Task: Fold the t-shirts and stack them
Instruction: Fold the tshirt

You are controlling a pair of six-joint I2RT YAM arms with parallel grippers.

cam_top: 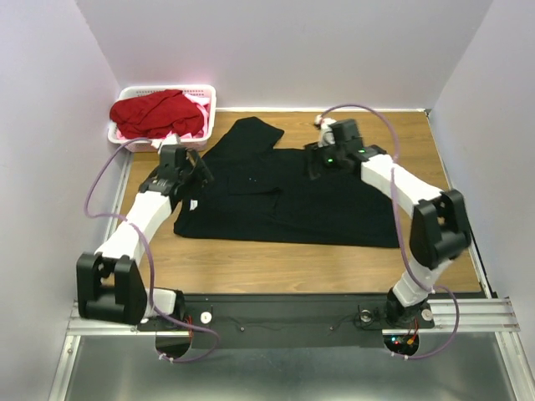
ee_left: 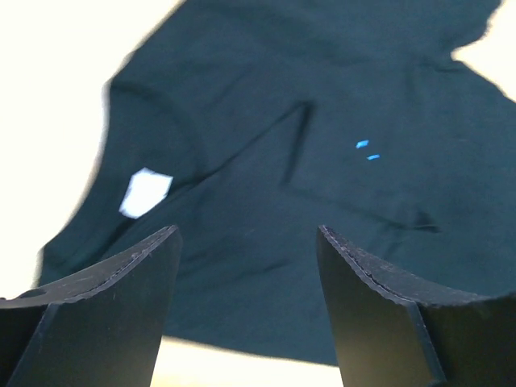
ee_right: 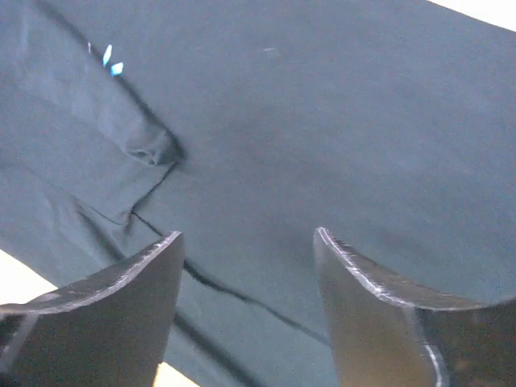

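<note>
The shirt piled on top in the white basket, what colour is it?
The shirt is red; it shows best in the top external view.

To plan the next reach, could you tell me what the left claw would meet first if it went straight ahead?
Most likely the black t-shirt: the left claw is open and points down at the cloth, and nothing shows in between, though depth is unclear.

We see the right tool (ee_right: 246,235) poised with its dark jaws spread apart and nothing between them over the black t-shirt (ee_right: 322,121), which lies creased on the pale surface (ee_right: 16,278), small light-blue marks (ee_right: 111,61) showing at upper left.
</note>
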